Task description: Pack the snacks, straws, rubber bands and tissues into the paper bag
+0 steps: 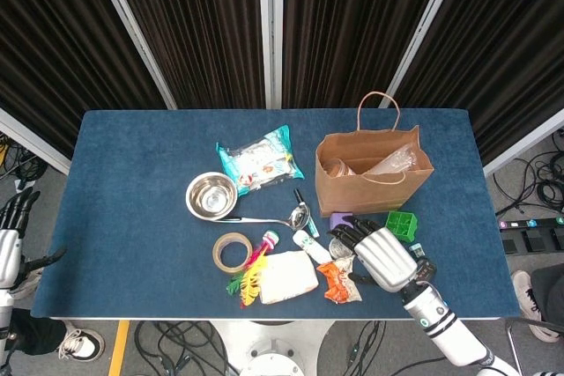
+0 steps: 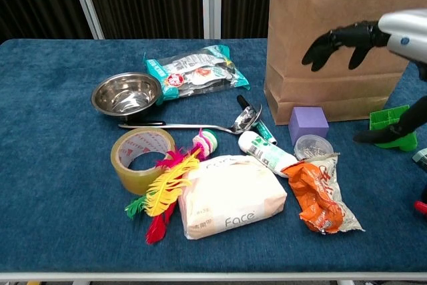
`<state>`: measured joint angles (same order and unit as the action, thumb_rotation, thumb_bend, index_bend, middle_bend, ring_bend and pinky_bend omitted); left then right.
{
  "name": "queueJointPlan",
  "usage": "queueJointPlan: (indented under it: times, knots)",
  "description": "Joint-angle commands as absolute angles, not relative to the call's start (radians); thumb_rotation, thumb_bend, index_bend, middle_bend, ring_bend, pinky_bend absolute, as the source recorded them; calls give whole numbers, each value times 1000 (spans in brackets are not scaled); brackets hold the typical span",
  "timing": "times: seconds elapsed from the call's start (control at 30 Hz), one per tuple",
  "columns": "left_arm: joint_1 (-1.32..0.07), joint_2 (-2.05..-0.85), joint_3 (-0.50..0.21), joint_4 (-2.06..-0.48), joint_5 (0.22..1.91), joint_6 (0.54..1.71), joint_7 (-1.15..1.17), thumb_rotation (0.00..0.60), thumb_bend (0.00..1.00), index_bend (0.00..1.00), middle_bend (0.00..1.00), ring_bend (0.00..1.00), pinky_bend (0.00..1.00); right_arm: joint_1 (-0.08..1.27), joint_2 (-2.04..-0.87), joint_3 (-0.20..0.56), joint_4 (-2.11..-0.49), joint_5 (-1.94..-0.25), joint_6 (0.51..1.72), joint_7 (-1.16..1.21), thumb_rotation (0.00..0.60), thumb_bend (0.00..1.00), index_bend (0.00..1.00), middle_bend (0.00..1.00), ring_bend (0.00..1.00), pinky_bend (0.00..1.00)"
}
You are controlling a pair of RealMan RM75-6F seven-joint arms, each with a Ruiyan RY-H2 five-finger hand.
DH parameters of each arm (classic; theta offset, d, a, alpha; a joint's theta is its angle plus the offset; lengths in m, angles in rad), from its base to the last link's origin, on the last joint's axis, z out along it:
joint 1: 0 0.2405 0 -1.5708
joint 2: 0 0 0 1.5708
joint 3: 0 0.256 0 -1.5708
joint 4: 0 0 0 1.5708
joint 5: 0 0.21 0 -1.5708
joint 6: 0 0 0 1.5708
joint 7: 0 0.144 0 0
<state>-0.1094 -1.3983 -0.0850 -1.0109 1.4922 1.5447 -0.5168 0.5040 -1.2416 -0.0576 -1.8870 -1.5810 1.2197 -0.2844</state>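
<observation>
Head view | right hand [image 1: 381, 255] hovered spread, holding nothing, above the orange snack packet [image 1: 337, 281] | paper bag [image 1: 374, 178] stood just behind | left hand [image 1: 9, 239] off-table, fingers straight.

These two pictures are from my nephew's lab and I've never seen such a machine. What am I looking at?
It is a two-armed robot with human-like hands, steered by a person. One picture looks down from its head, the other forward from its chest. On the blue table stand a paper bag, a snack packet, tissues, a bowl, tape and small oddments. The right hand hovers open over the items by the bag, holding nothing. The left hand hangs off the table's edge, apparently empty.
</observation>
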Motion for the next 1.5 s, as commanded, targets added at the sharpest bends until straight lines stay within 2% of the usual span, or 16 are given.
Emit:
queueJointPlan:
  times: [0.03, 0.33, 0.6, 0.97, 1.23, 1.37, 1.5]
  knots:
    - [-107, -1399, -85, -1007, 1491, 1547, -518, 600, 43, 99, 143, 12, 144, 479, -1285, -82, -1833, -1577, 1205, -277, 600, 0, 198, 223, 119, 267]
    - [-96, -1409, -84, -989, 1485, 1550, -531, 600, 43, 99, 143, 12, 144, 458, -1376, -116, -1717, -1574, 1143, -259, 600, 0, 147, 163, 62, 209]
    - [-92, -1412, -88, -980, 1484, 1557, -545, 600, 44, 99, 143, 12, 144, 420, -1428, -142, -1664, -1608, 1158, -302, 600, 0, 142, 162, 62, 206]
    - [-88, -1425, -93, -955, 1482, 1568, -542, 600, 44, 99, 143, 13, 144, 393, -1497, -134, -1582, -1653, 1185, -401, 600, 0, 142, 152, 51, 197]
    - [-88, -1428, -95, -947, 1482, 1566, -559, 600, 44, 99, 143, 12, 144, 373, -1504, -148, -1597, -1664, 1180, -440, 600, 0, 139, 135, 39, 179]
    - [-90, -1429, -98, -944, 1481, 1566, -562, 600, 44, 99, 143, 12, 144, 366, -1510, -140, -1593, -1655, 1177, -471, 600, 0, 123, 109, 15, 148]
    - [-89, -1433, -105, -945, 1476, 1573, -563, 600, 44, 99, 143, 12, 143, 367, -1535, -122, -1576, -1625, 1150, -502, 600, 0, 94, 67, 0, 68]
